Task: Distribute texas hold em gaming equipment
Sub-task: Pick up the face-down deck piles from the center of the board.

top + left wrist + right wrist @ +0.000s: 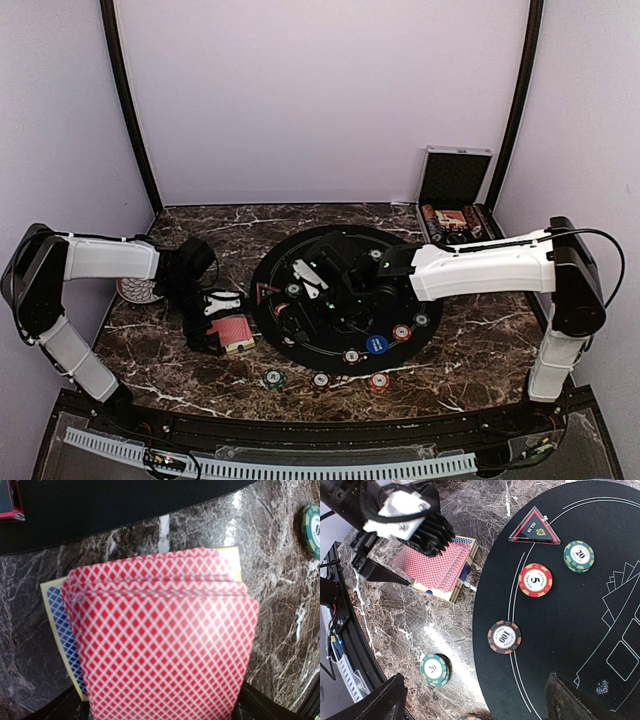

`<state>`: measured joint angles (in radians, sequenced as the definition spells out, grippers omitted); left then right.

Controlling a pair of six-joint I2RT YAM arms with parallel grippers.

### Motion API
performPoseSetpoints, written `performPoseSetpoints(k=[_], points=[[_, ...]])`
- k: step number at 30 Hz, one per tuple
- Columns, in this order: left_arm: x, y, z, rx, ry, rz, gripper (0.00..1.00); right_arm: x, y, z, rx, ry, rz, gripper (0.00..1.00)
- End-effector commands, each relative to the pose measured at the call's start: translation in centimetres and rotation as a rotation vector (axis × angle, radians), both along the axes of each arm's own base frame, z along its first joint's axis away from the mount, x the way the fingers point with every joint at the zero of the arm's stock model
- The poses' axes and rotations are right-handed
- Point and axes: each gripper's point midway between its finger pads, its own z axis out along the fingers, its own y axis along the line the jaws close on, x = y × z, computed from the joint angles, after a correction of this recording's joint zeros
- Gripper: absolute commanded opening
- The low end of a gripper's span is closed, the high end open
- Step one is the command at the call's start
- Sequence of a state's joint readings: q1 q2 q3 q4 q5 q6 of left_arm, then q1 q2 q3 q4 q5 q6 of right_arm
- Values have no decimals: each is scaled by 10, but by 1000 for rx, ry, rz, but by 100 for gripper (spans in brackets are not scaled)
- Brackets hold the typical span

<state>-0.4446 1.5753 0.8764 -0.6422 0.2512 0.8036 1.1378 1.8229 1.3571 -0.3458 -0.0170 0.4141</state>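
While left pincer (pixel 160 710) and right pincer (pixel 475 702) gape — chips (pixel 432 222) inside the open case (pixel 455 178).

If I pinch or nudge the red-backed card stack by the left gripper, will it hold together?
Probably not: the red-backed cards lie staggered, so a push would likely fan them further. They look thin, so pinched edges may bow. The blue-patterned, yellow-edged box beneath might shift too.
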Motion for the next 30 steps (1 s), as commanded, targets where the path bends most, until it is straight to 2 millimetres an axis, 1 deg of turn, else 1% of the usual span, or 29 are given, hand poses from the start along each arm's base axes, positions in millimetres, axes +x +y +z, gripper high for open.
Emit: performPoseSetpoints(k=[1, 4, 13, 21, 26, 28, 30], points=[[-4, 5, -14, 34, 3, 12, 99, 6, 1, 12, 27, -15, -21, 98], [-4, 5, -16, 38, -6, 16, 99, 6, 0, 12, 27, -14, -24, 98], [4, 2, -11, 20, -48, 19, 99, 6, -1, 11, 26, -9, -30, 98], [-5, 3, -10, 12, -36, -7, 99, 8, -4, 5, 43, 27, -53, 92], [-5, 5, -9, 15, -47, -6, 99, 10, -5, 1, 59, 68, -70, 90], [-4, 5, -9, 19, -54, -3, 97, 11, -5, -1, 65, 82, -74, 90], [-1, 6, -9, 23, -67, 2, 92, 11, -5, -4, 65, 93, -79, 88]])
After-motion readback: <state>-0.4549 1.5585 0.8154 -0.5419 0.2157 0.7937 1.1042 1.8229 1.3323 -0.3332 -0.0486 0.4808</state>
